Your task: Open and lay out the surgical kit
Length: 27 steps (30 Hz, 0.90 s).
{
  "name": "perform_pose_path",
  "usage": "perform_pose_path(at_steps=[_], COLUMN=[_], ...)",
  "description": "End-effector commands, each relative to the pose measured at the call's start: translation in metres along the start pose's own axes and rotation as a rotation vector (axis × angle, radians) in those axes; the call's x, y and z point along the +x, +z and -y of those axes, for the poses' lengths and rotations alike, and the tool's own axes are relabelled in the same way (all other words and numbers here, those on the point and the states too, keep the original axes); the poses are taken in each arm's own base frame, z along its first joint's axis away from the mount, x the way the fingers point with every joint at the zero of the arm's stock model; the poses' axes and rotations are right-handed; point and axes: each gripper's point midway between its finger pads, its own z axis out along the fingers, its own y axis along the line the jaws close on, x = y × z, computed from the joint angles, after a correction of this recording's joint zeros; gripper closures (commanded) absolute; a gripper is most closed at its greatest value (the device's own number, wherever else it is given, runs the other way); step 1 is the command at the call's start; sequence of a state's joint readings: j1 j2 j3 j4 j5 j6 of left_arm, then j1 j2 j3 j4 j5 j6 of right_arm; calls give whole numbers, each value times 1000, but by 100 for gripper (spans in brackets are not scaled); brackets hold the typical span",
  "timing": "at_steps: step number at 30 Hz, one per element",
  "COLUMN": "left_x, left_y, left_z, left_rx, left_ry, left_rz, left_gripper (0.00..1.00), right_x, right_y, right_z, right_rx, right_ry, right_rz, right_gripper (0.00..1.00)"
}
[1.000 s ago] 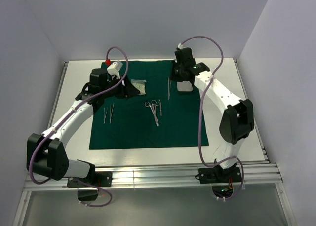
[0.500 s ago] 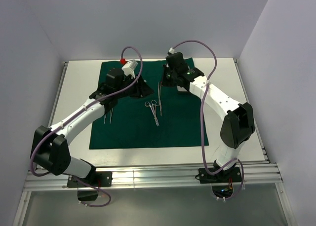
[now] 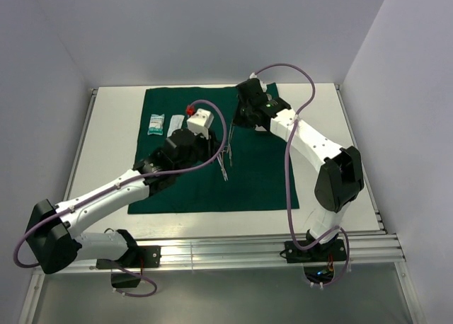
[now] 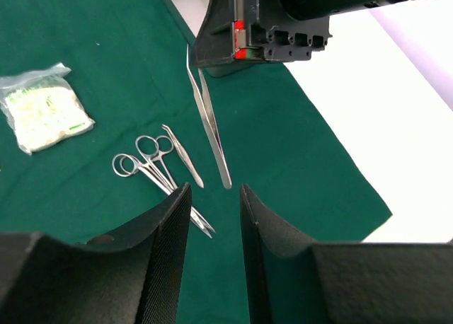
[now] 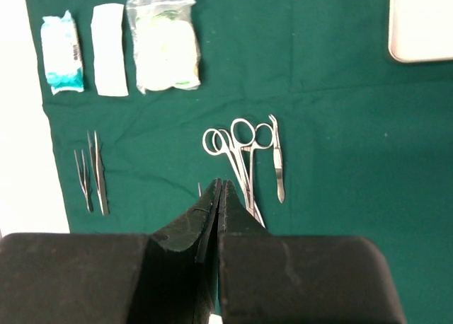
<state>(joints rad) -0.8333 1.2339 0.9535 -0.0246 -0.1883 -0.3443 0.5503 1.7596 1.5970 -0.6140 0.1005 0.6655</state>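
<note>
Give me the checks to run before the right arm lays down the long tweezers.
1. Right pincer shut on long tweezers: ok.
2. Left pincer open and empty: ok.
3. Bare green cloth beside the clamps for landing: ok.
4. Arms well apart: not ok, the Left pincer sits close under the tweezers' tip.
5. Tweezers' tip off the cloth: cannot tell.
6. Steel tray out of the drop path: ok.
</note>
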Motion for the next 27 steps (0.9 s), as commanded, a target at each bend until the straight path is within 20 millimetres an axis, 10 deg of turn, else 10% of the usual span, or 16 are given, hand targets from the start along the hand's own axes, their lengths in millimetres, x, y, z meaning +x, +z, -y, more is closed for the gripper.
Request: perform_pose_path(at_steps=[1,27], left_x=[-16,40], left_y=[2,33], left_z=[-5,13], left_rx=[-73,-80], left_ry=[44,280], left_rz=[85,-19], left_gripper=[61,67], right_x=[-11,10], right_y=[-7,-7], right_z=[-5,-6], right_rx=[35,34], right_ry=[60,179], right_rz=[49,-36], right_gripper=[100,100])
